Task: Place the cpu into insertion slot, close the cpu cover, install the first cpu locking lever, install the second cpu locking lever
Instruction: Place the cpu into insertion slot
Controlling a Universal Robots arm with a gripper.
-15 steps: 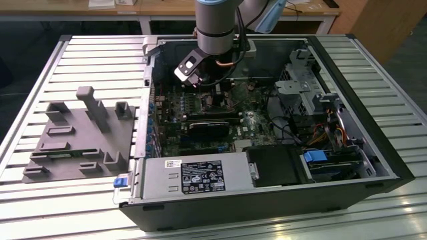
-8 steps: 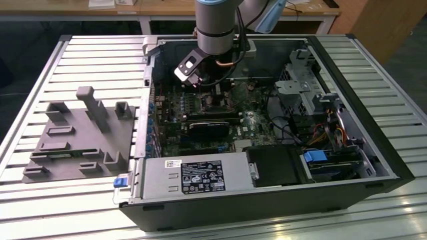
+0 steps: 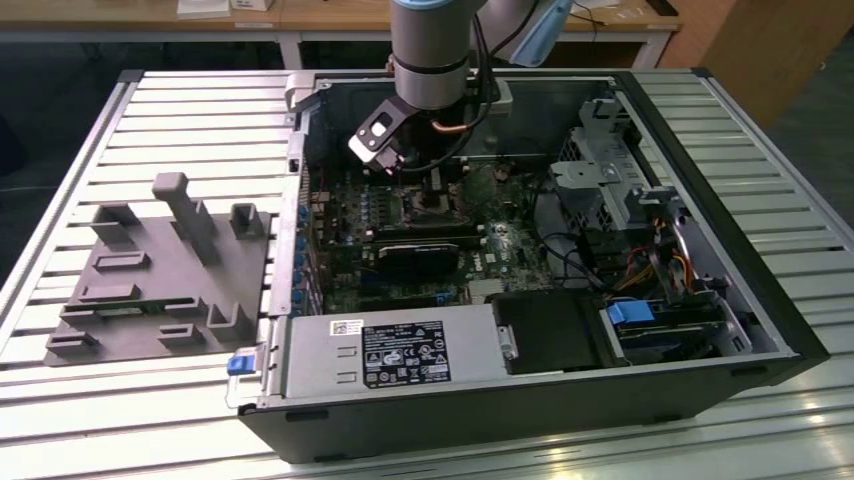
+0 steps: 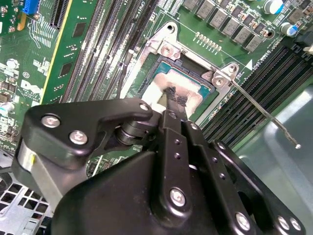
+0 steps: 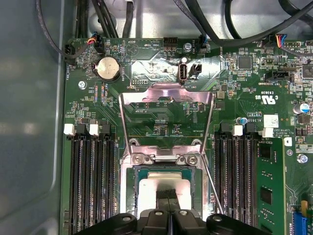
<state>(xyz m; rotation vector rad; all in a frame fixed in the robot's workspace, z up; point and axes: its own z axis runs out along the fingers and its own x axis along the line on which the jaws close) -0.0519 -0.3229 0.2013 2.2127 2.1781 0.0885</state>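
The cpu lies flat in the insertion slot, its silver top showing in both wrist views. My gripper hangs straight over it, and its black fingertips are closed together and touch the chip's top. The cpu cover is swung open and stands behind the socket on its hinge. A thin locking lever sticks out free beside the socket. In the exterior view the gripper reaches down into the open computer case over the socket.
Black memory slots flank the socket on both sides, with a green card beyond them. Cables cross the far end of the board. A grey fixture lies outside the case; a power supply fills its near end.
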